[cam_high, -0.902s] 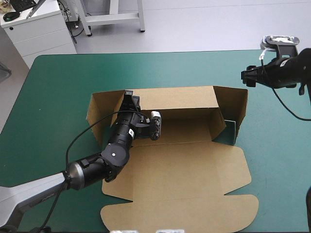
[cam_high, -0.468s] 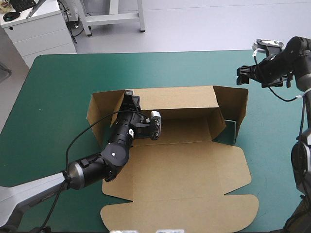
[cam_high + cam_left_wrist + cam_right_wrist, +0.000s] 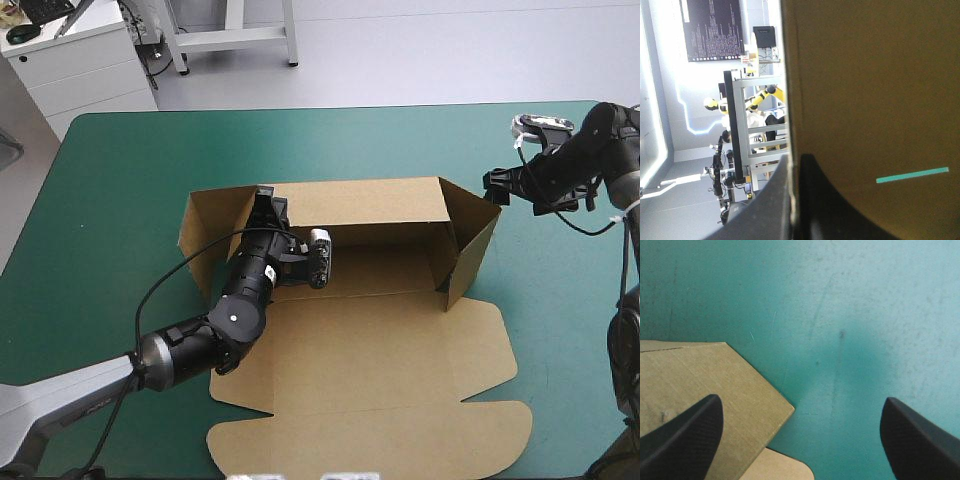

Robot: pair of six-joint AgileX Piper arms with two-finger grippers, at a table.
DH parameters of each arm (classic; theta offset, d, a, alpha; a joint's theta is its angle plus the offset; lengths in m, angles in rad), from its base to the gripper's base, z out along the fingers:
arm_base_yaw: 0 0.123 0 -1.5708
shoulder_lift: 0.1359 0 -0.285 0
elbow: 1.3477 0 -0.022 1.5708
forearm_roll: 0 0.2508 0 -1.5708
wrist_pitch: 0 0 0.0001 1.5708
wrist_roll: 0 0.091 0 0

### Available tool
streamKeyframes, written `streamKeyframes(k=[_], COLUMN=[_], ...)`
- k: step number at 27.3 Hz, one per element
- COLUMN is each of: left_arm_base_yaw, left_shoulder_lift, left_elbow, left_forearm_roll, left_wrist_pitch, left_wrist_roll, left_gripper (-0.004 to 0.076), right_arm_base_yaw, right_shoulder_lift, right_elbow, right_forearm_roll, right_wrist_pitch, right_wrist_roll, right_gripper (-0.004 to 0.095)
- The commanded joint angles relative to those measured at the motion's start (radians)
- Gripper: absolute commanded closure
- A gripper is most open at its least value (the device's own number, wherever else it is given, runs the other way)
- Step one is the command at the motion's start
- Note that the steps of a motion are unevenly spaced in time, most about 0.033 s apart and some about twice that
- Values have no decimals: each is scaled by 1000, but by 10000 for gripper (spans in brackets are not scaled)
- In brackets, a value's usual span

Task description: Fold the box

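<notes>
Mid-surface, the part-folded brown cardboard box [image 3: 370,330] lies with its long axis parallel to the far edge of the teal-green surface [image 3: 120,180]. My left claw [image 3: 268,205] is clenched on the raised back wall at its left corner. My right claw [image 3: 492,187], fingers spread, hovers at the right end flap, the nearer arm to it. No print is readable on the board.
</notes>
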Motion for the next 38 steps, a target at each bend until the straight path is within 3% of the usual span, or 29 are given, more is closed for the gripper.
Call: streamKeyframes(k=[1,7,12,19,22,26,31,38], left_arm_base_yaw=[-1,-1,-1,-1,-1,-1,-1,-1], left_shoulder_lift=[-35,-35,-35,-35,-35,-35,-35,-35], left_elbow=[-22,-22,-22,-22,-22,-22,-22,-22], left_forearm_roll=[83,83,83,83,83,83,83,83], left_wrist_pitch=[15,15,15,15,15,15,-4,-7], left_wrist_roll=[-1,-1,-1,-1,-1,-1,-1,-2], left_gripper=[734,734,734,734,734,734,734,734], right_arm_base_yaw=[-7,-7,-7,-7,-7,-5,0,64], right_shoulder_lift=[-90,-171,-251,-313,-309,-309,-314,-361], right_elbow=[12,143,278,398,418,433,437,437], right_forearm_roll=[29,32,127,303,376,374,458,552], right_wrist_pitch=[15,-3,-58,-41,-51,-117,19,19], right_wrist_roll=[-20,-35,-122,-507,-598,-613,-552,-477], right_gripper=[127,126,127,127,126,127,127,127])
